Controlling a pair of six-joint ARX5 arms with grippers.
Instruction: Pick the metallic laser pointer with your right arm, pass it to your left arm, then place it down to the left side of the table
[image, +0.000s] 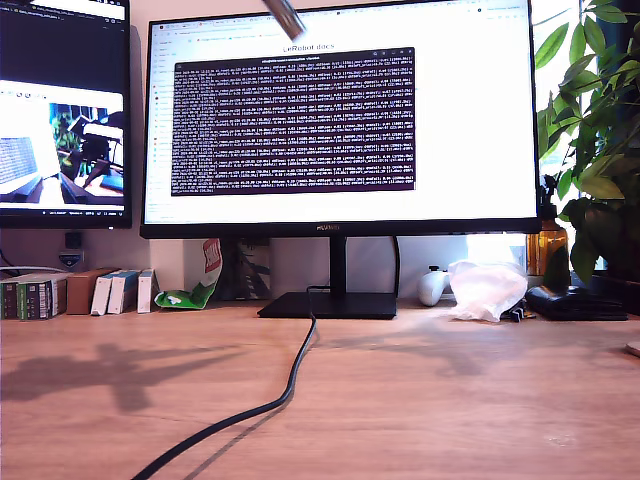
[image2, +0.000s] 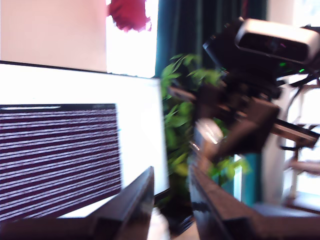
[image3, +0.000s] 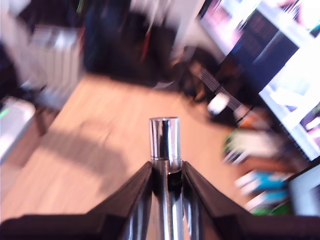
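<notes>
Up high, clamped between the black fingers (image3: 142, 200) of my second gripper (image3: 166, 172): the laser pointer (image3: 164, 142), a slim chrome cylinder, mirror-bright, with a ring groove below its flat-topped end and its tip sticking out past the fingertips. Well above the wooden table (image: 450, 400), only its blurred silver end (image: 286, 16) showing at the top edge of the exterior view, in front of the monitor (image: 470, 120). My first gripper (image2: 170, 175) parted and bare, facing the other arm (image2: 250, 100) and a leafy plant (image2: 180, 125). Black cable (image: 270, 400) trailing across the table.

one laser pointer (image3: 164, 137), two monitors (image: 340, 115), one cable (image: 285, 390), one plant (image: 595, 130)
</notes>
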